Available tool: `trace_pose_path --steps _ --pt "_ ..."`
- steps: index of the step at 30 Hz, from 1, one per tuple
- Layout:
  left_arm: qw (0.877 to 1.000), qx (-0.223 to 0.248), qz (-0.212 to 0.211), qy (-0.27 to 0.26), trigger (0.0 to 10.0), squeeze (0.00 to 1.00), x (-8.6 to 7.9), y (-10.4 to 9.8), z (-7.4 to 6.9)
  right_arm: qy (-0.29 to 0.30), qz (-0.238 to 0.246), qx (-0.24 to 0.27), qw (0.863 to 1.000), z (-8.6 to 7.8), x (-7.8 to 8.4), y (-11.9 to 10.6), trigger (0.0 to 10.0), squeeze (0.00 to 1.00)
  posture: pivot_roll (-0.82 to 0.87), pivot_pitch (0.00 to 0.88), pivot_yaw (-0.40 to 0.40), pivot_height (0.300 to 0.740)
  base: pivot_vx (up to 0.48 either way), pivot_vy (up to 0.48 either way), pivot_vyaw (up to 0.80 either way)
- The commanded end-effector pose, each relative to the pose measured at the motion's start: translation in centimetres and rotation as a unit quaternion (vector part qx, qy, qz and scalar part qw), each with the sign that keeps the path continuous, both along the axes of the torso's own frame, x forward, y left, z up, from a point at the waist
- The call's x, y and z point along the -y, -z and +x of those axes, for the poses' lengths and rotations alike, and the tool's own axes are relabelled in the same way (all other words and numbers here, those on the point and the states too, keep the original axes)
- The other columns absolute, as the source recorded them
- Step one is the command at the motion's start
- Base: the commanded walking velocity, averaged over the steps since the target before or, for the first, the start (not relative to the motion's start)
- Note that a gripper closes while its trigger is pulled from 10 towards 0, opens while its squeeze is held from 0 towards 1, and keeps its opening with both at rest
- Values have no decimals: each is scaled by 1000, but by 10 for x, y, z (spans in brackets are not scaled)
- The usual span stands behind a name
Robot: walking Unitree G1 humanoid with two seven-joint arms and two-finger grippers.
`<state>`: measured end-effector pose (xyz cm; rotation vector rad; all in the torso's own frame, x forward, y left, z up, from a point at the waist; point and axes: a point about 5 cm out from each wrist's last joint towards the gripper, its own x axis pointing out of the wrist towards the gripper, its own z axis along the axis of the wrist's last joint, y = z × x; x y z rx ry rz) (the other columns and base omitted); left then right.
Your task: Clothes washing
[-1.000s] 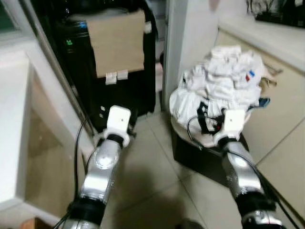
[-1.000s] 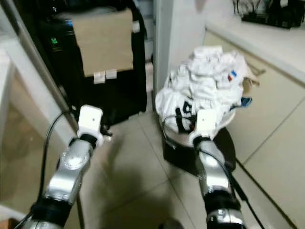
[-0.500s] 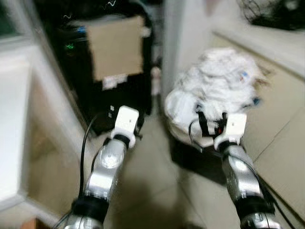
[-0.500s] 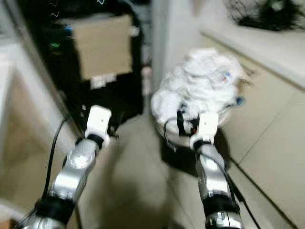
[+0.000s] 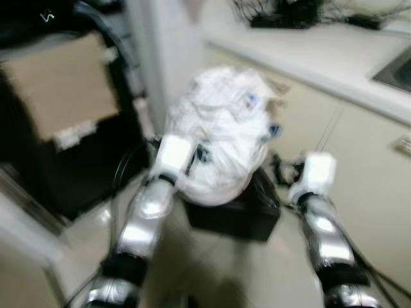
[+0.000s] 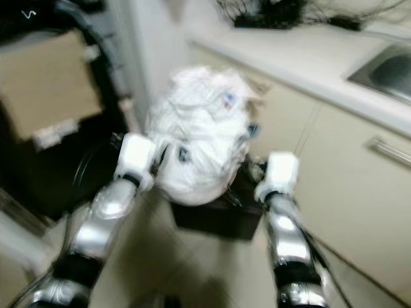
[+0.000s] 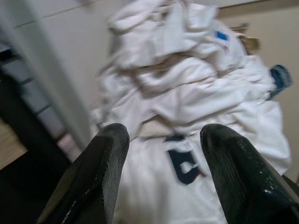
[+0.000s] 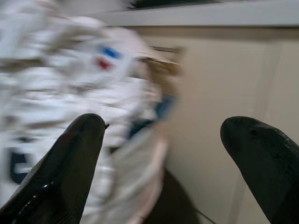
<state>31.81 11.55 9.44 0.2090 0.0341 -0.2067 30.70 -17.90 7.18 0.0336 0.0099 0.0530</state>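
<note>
So everything's looking pretty smeary from the head camera, but the main thing is easy to pick out: a big lumpy heap of white laundry (image 5: pixel 218 144), soft crumpled cotton-looking stuff, is sitting mounded up in a shallow pale basin (image 5: pixel 215 192) that's resting on a boxy black stand (image 5: pixel 234 215) on the glossy tiled floor (image 5: pixel 212 269). One piece near the front is showing a dark navy printed mark (image 7: pixel 184 165), and higher up there's a little blue and red patch (image 8: pixel 105 57) on the fabric. The left pincer (image 7: pixel 161 140) is hovering right in front of the heap, its two fat, rounded, matte black fingers (image 7: pixel 100 170) standing wide apart with nothing between them, the cloth showing through the gap. The right pincer (image 8: pixel 161 140) is hanging off the heap's right side, next to the flat beige cabinet front (image 5: pixel 359 147); its fingers (image 8: pixel 70 161) are also spread wide and holding nothing. A pale smooth counter (image 5: pixel 308 58) is running along the top of those cabinets with a tangle of dark wire-looking stuff (image 5: pixel 289 13) on it, too blurry to name. Off to the left there's a flat brown cardboard panel (image 5: pixel 58 86) leaning against something black.
</note>
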Motion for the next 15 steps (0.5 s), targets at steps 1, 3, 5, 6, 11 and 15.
trace_pose_path --steps 1,3,5,6,11,15 --pt "1000 -5 -12 -2 10000 1000 5 0 2 14 -5 -6 1000 -3 9 3 10000 0 -201 0 46 726 0 0 0" --pt "1000 -13 -19 -5 10000 1000 5 2 2 11 -5 -6 1000 -2 8 3 10000 0 -198 0 41 726 0 0 0" --pt "1000 -15 -20 -7 10000 1000 5 3 2 9 -6 -7 1000 -1 8 3 10000 0 -197 0 39 726 0 0 0" --pt "1000 -16 -21 -10 10000 1000 5 4 1 8 -7 -7 1000 -1 7 3 10000 0 -194 0 37 726 0 0 0" --pt "999 -20 -20 -27 10000 1000 0 6 3 2 -6 -9 1000 1 5 2 10000 0 -192 0 32 726 0 0 0" --pt "999 -17 -20 -25 10000 1000 1 6 3 -2 -8 -10 1000 1 5 3 10000 0 -192 0 28 726 0 0 0"
